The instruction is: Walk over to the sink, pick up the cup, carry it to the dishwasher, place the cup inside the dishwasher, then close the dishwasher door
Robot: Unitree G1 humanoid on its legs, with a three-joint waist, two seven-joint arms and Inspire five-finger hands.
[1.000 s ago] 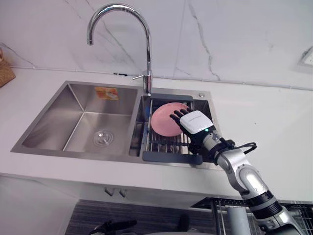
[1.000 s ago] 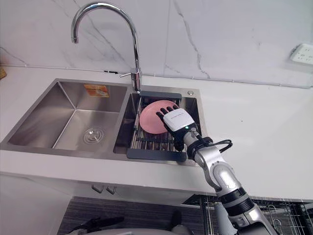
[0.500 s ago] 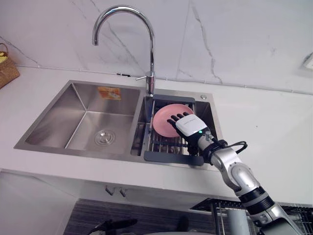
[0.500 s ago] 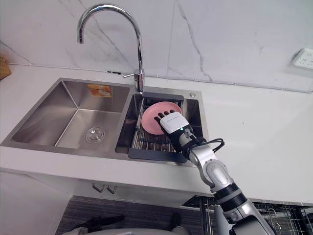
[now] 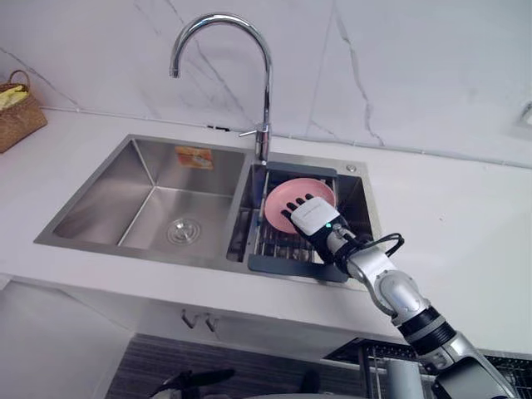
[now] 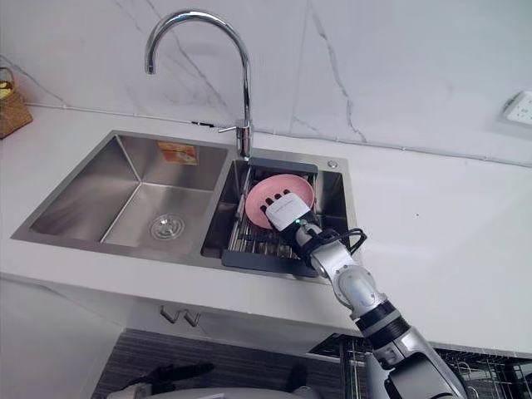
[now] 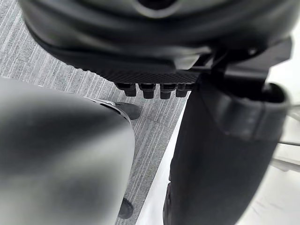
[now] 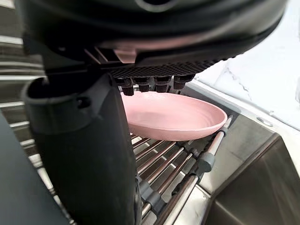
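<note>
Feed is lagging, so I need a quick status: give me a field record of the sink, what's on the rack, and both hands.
item: pink shallow dish, plate-like rather than a cup
item location: on the metal-bar drain rack in the right basin of the stainless steel double sink
right hand: open, fingers straight over the dish; contact cannot be told
left hand: open, above grey floor, holding nothing
faucet: chrome gooseneck faucet behind the rack
other: wicker basket at the counter's far left
</note>
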